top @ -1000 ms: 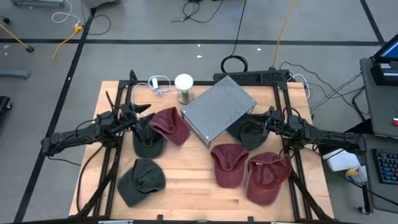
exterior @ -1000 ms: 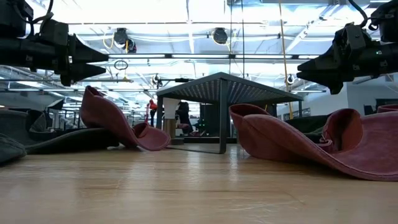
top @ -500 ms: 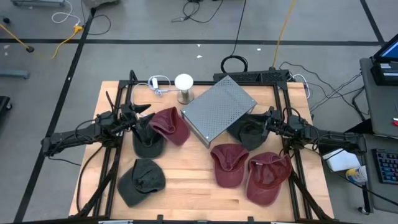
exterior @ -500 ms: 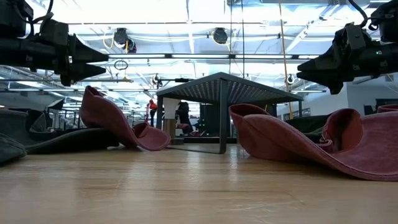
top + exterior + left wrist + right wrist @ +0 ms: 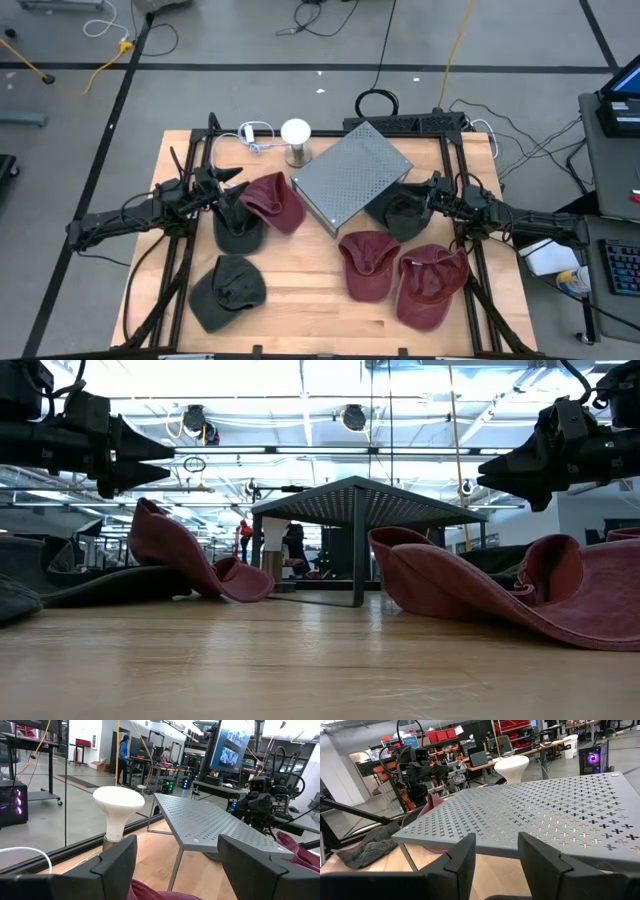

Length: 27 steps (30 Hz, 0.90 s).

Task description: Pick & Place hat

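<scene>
Hats untouched; left gripper, right gripper open, empty.

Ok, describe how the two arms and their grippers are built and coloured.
Both arms are dark, slim and jointed, with black cables along them. The left gripper and right gripper each end in two matte black, flat, angular fingers, seen close in the wrist views. No markings are legible.

table: pale wood | platform: perforated matt metal | hats: soft cloth
</scene>
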Tool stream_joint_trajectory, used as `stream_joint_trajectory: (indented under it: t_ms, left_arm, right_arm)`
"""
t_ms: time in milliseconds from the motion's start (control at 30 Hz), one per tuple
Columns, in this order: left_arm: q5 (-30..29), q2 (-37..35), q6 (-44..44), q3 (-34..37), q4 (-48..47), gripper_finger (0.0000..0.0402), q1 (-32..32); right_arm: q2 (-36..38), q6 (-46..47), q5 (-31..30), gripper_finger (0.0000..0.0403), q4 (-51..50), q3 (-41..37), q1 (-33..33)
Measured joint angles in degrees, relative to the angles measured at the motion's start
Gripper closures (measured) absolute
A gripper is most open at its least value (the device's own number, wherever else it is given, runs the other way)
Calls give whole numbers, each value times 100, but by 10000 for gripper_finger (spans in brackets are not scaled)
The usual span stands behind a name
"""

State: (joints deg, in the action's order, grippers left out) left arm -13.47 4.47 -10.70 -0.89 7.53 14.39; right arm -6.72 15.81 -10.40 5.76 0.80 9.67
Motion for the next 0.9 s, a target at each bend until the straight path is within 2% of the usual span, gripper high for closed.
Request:
stream_joint_trajectory:
  t_ms: [533,633,767,900]
  left_arm:
    - [0,0,-2,0,2,121,0]
    - [0,2,0,0,2,121,0]
    - [1,1,-1,0,0,121,-1]
    - [1,2,-1,0,0,121,-1]
  right_arm:
    - [0,6,5,264,0,0,0]
    - [0,361,15,264,103,23,0]
    - [-66,146,-52,264,99,371,-1]
    - [-345,-204,-494,264,-199,1084,-3]
